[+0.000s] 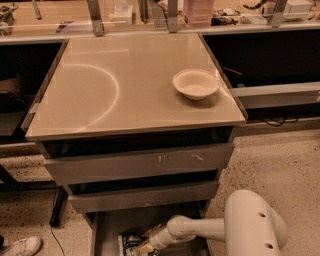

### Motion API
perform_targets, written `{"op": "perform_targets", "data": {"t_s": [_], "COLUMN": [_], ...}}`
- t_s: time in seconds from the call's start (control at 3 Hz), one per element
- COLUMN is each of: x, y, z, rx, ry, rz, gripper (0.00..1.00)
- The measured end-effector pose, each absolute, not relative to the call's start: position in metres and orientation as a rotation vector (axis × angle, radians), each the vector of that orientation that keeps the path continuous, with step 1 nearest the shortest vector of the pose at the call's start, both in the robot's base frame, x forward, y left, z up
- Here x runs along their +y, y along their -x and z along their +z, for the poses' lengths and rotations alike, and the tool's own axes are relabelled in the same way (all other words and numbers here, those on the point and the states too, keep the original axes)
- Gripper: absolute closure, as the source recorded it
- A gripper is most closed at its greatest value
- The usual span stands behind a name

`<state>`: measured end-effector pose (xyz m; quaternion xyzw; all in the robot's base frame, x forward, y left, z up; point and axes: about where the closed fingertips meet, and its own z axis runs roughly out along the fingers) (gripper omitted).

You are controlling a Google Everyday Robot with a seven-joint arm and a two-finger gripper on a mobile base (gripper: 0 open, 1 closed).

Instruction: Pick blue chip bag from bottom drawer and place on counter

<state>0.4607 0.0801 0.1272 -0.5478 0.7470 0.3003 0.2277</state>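
The blue chip bag (131, 244) lies in the open bottom drawer (107, 225) at the lower edge of the camera view, dark with white patches. My gripper (146, 245) reaches in from the right on a white arm and sits right against the bag's right side. The beige counter (120, 95) spreads above the drawer stack, glossy with a curved light reflection.
A white bowl (196, 84) stands on the counter's right part. Two closed grey drawers (140, 162) sit above the open one. A cluttered wooden bench (150, 15) runs behind. My arm's white housing (255, 225) is at the lower right. A shoe (20, 246) shows at lower left.
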Motion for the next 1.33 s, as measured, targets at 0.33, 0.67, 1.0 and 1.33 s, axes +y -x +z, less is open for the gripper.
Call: {"op": "perform_targets", "data": {"t_s": [0.33, 0.67, 1.0, 1.33], "x": [0.074, 0.051, 0.021, -0.005], "y": [-0.464, -0.468, -0.459, -0.434], "z": [0.144, 0.177, 0.216, 0.255], "rx": [2.051, 2.077, 2.121, 2.180], "ry": [1.464, 1.374, 1.309, 1.290], "rz": [0.842, 0.826, 0.797, 0.779], "gripper": [1.00, 1.00, 1.00, 1.00]}}
